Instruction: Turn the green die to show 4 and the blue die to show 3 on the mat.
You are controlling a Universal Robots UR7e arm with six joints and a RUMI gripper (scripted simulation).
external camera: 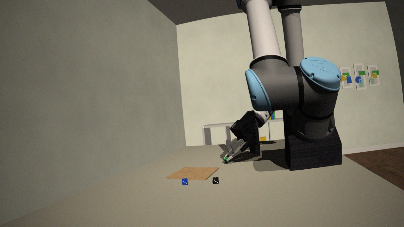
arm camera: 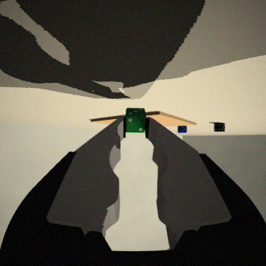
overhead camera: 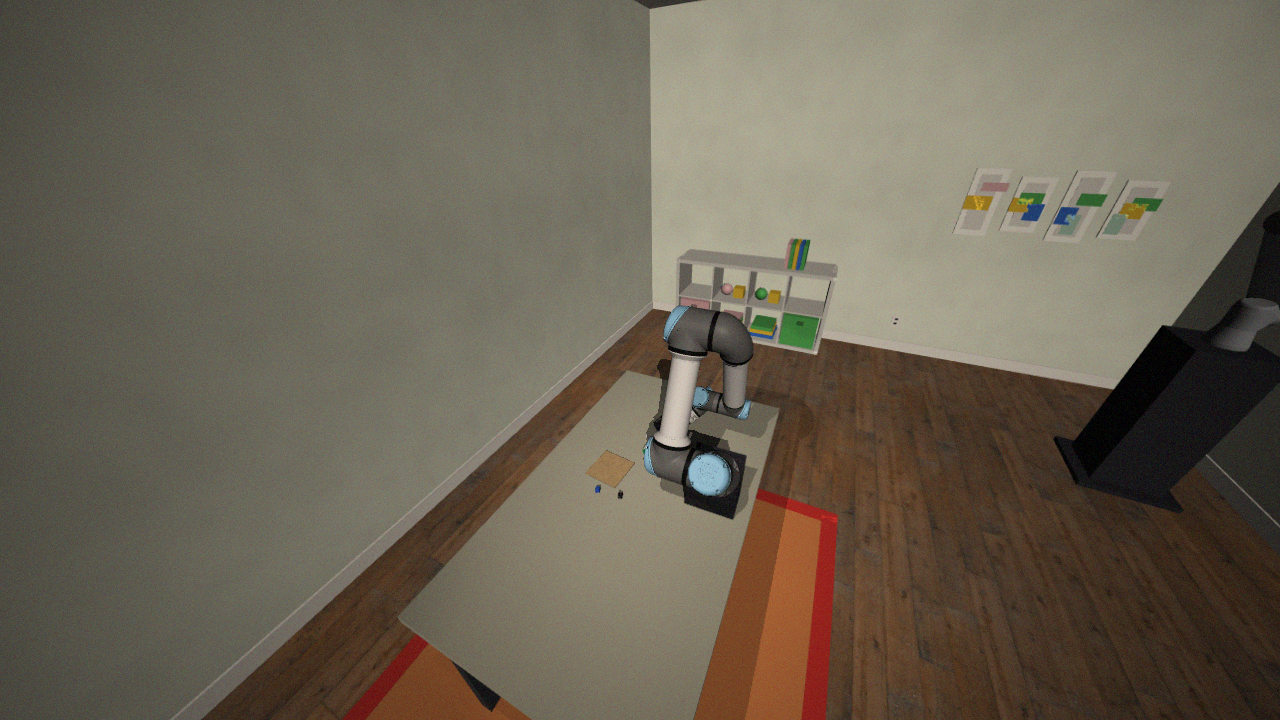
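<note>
My gripper is shut on the green die, tilted, low over the table behind the mat. In the wrist view one face of the die shows two pips; the number on its top is too small to read surely. The tan mat lies in front of the gripper. The blue die sits on the table just off the mat's near edge. The black die sits on the table to its right. Their top numbers are not clear.
The arm's dark base block stands on the table to the right of the mat. A wall runs along the left side. A low shelf stands beyond the table's far end.
</note>
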